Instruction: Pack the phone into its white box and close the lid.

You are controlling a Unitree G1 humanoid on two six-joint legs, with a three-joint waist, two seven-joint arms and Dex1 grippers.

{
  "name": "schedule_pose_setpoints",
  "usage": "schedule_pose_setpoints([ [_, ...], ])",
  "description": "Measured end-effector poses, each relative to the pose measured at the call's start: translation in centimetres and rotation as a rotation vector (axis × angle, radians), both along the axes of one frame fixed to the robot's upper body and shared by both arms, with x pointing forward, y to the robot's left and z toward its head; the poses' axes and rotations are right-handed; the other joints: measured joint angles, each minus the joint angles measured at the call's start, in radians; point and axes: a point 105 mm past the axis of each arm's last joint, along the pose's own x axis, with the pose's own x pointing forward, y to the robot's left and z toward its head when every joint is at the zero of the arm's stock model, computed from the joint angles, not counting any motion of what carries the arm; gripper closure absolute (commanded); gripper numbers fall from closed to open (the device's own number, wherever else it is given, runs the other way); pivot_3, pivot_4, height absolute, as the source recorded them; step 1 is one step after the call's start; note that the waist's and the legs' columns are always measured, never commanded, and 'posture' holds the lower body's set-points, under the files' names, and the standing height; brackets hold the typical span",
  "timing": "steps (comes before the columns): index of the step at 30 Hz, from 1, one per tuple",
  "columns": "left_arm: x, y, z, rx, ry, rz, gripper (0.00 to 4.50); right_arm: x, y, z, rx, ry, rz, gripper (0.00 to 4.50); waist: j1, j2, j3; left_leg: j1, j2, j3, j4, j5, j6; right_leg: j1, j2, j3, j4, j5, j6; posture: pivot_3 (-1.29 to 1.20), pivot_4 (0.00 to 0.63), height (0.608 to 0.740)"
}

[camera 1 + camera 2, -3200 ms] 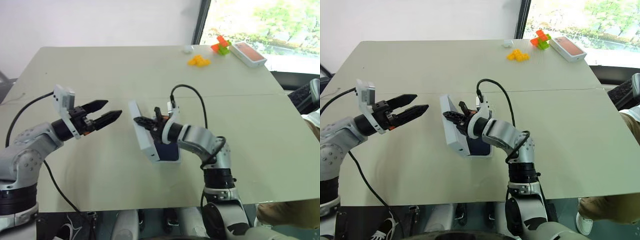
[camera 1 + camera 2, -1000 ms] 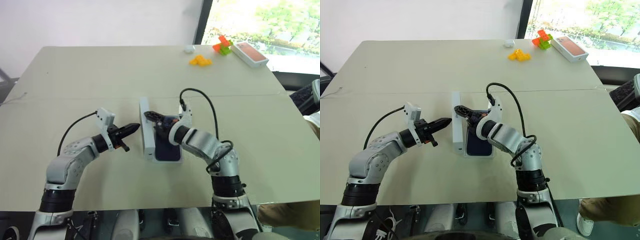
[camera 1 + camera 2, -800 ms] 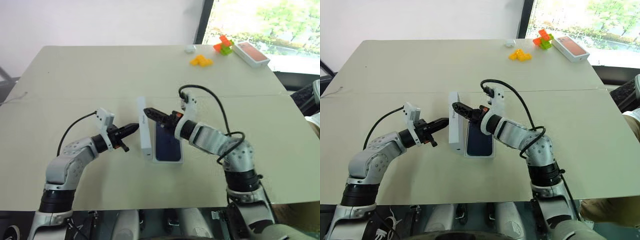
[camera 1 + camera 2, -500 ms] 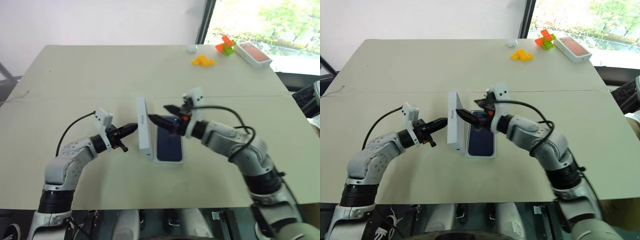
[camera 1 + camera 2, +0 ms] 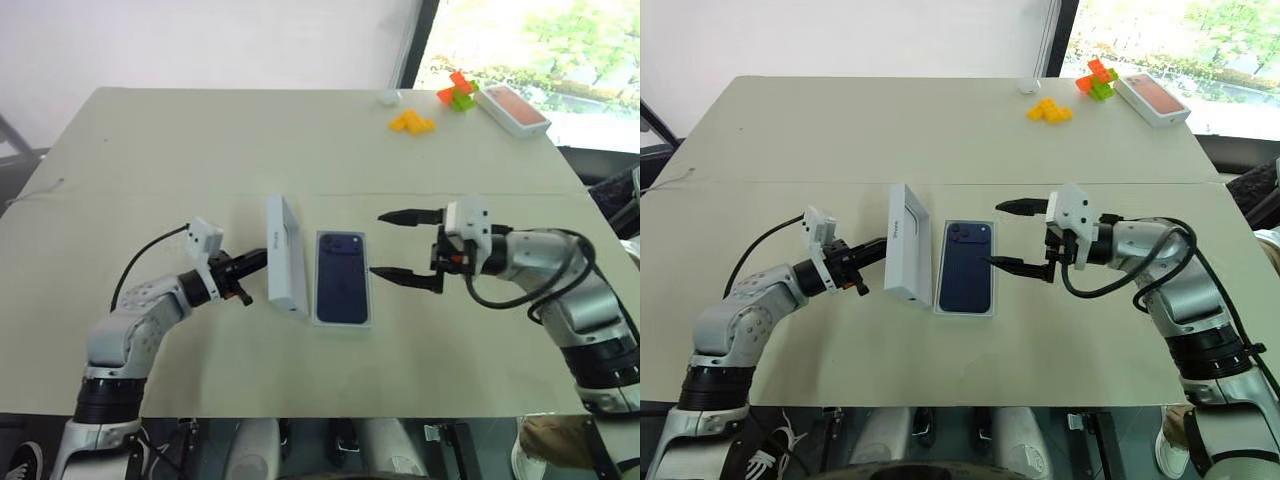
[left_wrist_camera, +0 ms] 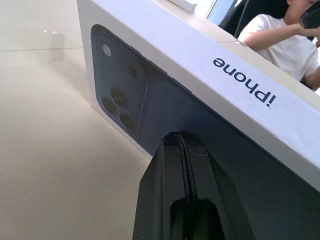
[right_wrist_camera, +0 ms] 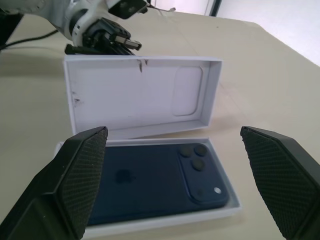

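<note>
Navy-blue, the phone (image 5: 966, 266) lies face down in the white box (image 5: 989, 268) on our worktop (image 5: 840, 130). Our left gripper (image 5: 875, 249), jaws shut, presses the lid (image 5: 908, 257) standing on edge beside it. Our right gripper (image 5: 1008, 236) hovers near, jaws wide, empty.

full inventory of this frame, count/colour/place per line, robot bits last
table: 1, beige, carries everything below
phone: 1, dark navy, lying back-up in the white box at table centre
white box: 1, white base, table centre, open
lid: 1, white, standing on edge against the box's left side
orange pieces: small yellow-orange cluster, far right of table
red and green blocks: small cluster, far right corner
red-orange-topped box: 1, far right corner
small white object: 1, far edge
person: white shirt, beyond the table
left gripper: shut, tip against the lid's printed face
right gripper: open, right of the box, holding nothing
</note>
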Motion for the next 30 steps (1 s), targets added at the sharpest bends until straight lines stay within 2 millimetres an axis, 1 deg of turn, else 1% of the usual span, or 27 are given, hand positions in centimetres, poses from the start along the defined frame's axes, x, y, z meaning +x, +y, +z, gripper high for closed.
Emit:
schedule_pose_setpoints([
  [2,0.2,-0.2,-0.1,0.004,0.006,-0.020,4.50,0.1,0.0,-0.4,-0.009,-0.011,-0.001,0.04,0.000,0.000,0.000,0.000,0.000,0.000,0.000,0.000,0.000,0.000,0.000,0.000,0.000,0.000,0.000,0.00,0.150,0.737],
  [5,0.2,-1.1,-0.4,0.018,0.006,-0.070,4.50,0.5,0.0,-0.5,-0.021,-0.040,-0.008,0.04,0.000,0.000,0.000,0.000,0.000,0.000,0.000,0.000,0.000,0.000,0.000,0.000,0.000,0.000,0.000,0.00,0.150,0.737],
  [10,0.7,-3.2,-0.1,0.011,-0.005,-0.146,4.50,1.3,0.0,-0.8,-0.034,-0.072,-0.032,0.04,0.000,0.000,0.000,0.000,0.000,0.000,0.002,0.000,0.000,0.000,0.000,0.000,0.002,0.000,0.000,0.00,0.150,0.737],
  [12,0.6,-4.2,-0.1,0.006,-0.009,-0.178,4.50,1.7,-0.2,-0.7,-0.044,-0.084,-0.048,0.04,0.000,0.000,0.000,0.001,0.000,0.000,0.002,0.000,0.000,0.001,0.000,0.000,0.002,0.000,0.000,0.00,0.150,0.737],
  [16,0.3,-5.0,-0.5,0.010,0.000,-0.202,4.50,2.4,-0.7,-0.5,-0.054,-0.109,-0.081,0.04,-0.002,0.000,0.000,0.001,0.000,0.000,0.002,0.000,-0.001,0.001,0.000,0.000,0.003,0.000,0.000,0.00,0.150,0.737],
  [24,0.4,-5.6,-0.4,-0.011,0.009,-0.191,4.50,3.0,-0.7,-0.5,-0.055,-0.133,-0.103,0.04,-0.002,0.000,0.000,0.002,0.000,0.000,0.004,0.001,-0.002,0.001,0.000,0.000,0.006,0.000,0.000,0.00,0.150,0.737],
  [27,0.5,-5.0,0.4,-0.018,-0.009,-0.163,4.50,3.2,-0.7,-0.6,-0.067,-0.142,-0.108,0.04,-0.002,0.000,0.000,0.003,0.000,0.000,0.003,0.001,-0.002,0.001,0.000,0.000,0.007,0.000,0.000,0.00,0.150,0.737],
  [30,0.8,-3.7,0.7,-0.011,-0.020,-0.112,4.50,3.3,-0.5,-0.7,-0.069,-0.147,-0.107,0.04,-0.003,0.000,0.000,0.003,0.000,0.000,0.003,0.001,-0.002,0.001,0.000,0.000,0.007,0.000,0.000,0.00,0.150,0.737],
])
